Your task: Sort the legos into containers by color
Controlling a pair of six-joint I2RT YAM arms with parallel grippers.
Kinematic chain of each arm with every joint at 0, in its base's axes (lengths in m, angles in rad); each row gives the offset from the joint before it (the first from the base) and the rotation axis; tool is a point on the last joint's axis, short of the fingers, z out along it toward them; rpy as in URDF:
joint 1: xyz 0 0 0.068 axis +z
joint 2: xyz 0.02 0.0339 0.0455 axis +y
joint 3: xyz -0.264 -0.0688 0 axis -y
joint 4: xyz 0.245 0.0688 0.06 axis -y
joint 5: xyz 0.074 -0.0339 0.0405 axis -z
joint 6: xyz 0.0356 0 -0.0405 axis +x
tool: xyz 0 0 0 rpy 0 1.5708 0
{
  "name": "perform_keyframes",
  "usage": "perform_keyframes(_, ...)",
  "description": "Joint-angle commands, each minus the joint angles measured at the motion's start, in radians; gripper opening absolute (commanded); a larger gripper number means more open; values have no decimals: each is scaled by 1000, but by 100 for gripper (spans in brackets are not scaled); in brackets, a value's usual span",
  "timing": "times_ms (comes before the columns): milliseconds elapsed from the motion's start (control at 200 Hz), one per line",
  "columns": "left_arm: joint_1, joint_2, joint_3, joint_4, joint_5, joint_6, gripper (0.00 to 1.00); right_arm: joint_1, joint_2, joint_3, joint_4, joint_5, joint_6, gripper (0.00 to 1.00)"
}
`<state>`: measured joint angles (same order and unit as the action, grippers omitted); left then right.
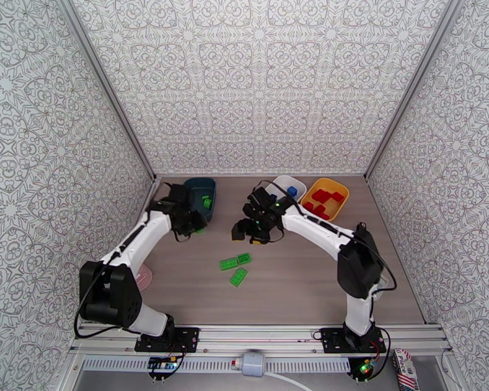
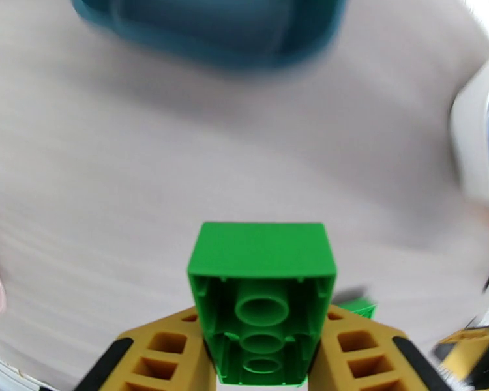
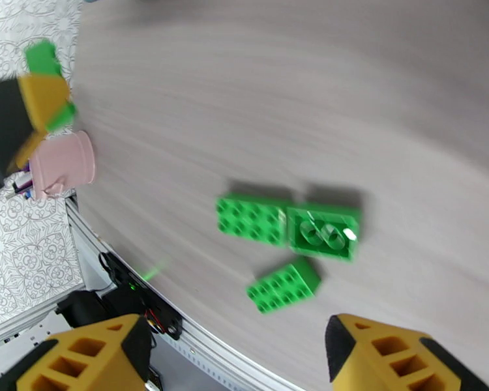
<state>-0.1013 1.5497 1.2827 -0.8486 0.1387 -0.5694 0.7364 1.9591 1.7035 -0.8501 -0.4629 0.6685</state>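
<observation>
Patterned walls (image 1: 257, 79) close in a wood-grain desk (image 1: 296, 294) on three sides, with three tubs lined up along its far edge. Just beside the near end of the teal tub (image 1: 199, 180), the left pincer (image 2: 264, 366) is clamped on a green brick (image 2: 263, 255); its yellow fingers (image 2: 160, 350) press the brick's two sides, and the hollow underside with its round tubes faces the wrist camera. In that view the tub is a blurred dark shape ahead at the top of the frame. From above, one green piece (image 1: 207, 202) already lies inside it. To the right stands the white tub (image 1: 298, 184) with a blue brick (image 1: 291, 190) in it, and touching or nearly touching that, the yellow tub (image 1: 327, 183) holding several red bricks (image 1: 322, 195). The right pincer (image 3: 238, 360) hovers over the middle of the desk, near the white tub, its jaws spread wide with nothing between them. Below it, three green bricks (image 3: 252, 219) lie loose on the bare wood: two side by side and touching, one studs up and one (image 3: 323, 232) flipped hollow side up, and a third (image 3: 283, 285) just beside them toward the near edge, studs up and turned at an angle. A small pink cup (image 3: 62, 163) sits near the desk's left near corner, well apart from the tubs.
</observation>
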Motion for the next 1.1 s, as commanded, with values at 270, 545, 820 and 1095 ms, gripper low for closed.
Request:
perform_keyframes(270, 142, 357, 429, -129, 69, 118, 56, 2, 118, 249, -201, 33, -108, 75)
perform_keyframes(545, 71, 327, 463, -159, 42, 175, 77, -28, 43, 122, -188, 98, -107, 78)
perform_keyframes(820, -131, 127, 182, -80, 46, 289, 82, -75, -125, -168, -101, 119, -73, 80)
perform_keyframes(1095, -424, 102, 13, -70, -12, 387, 82, -118, -363, -499, -42, 143, -35, 83)
